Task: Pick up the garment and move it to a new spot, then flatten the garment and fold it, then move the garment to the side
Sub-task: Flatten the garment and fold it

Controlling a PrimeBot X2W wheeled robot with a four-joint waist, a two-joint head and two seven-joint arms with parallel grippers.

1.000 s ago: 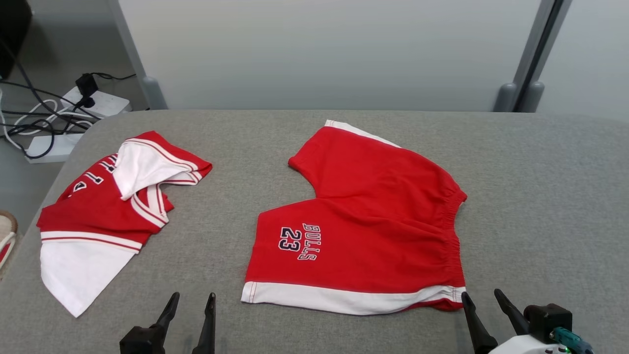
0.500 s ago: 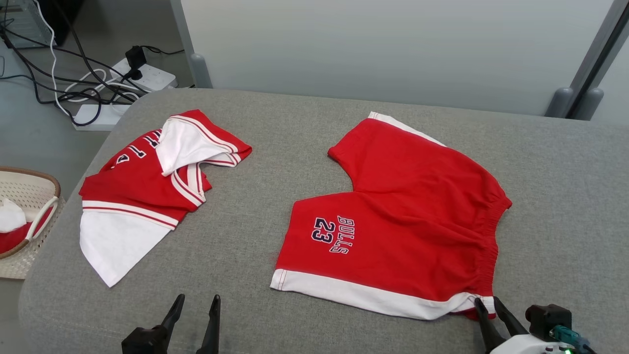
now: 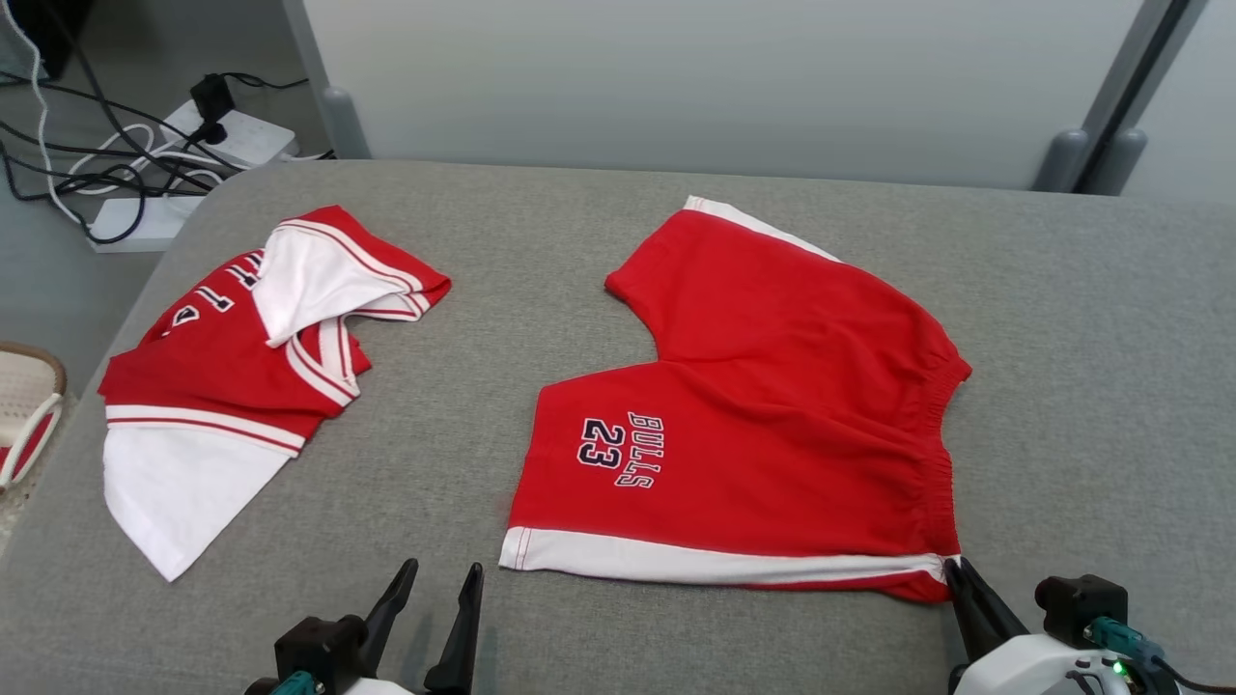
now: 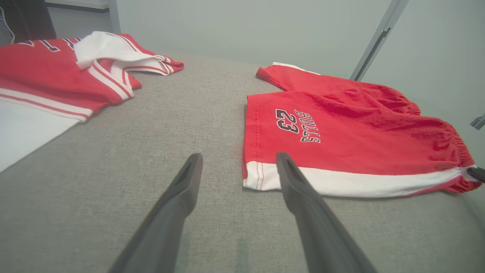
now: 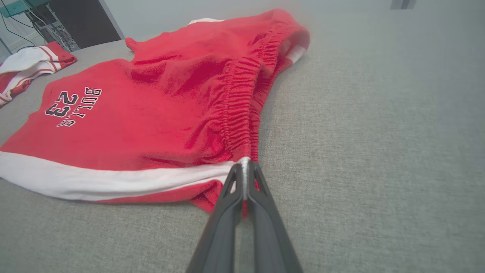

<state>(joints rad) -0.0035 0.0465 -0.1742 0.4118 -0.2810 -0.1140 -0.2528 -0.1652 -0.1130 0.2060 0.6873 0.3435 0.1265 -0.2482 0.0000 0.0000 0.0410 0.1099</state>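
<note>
Plainly, the red shorts (image 3: 772, 415) printed "BULLS 23" lie flat on the grey worktop (image 3: 483, 290); the right hand (image 3: 958, 568) is pressed together, pinching their waistband corner; the left hand (image 3: 444, 566) is spread near the white band. Left of them lies a jersey (image 3: 222, 376); a basket (image 3: 43, 362) holds something red.
</note>
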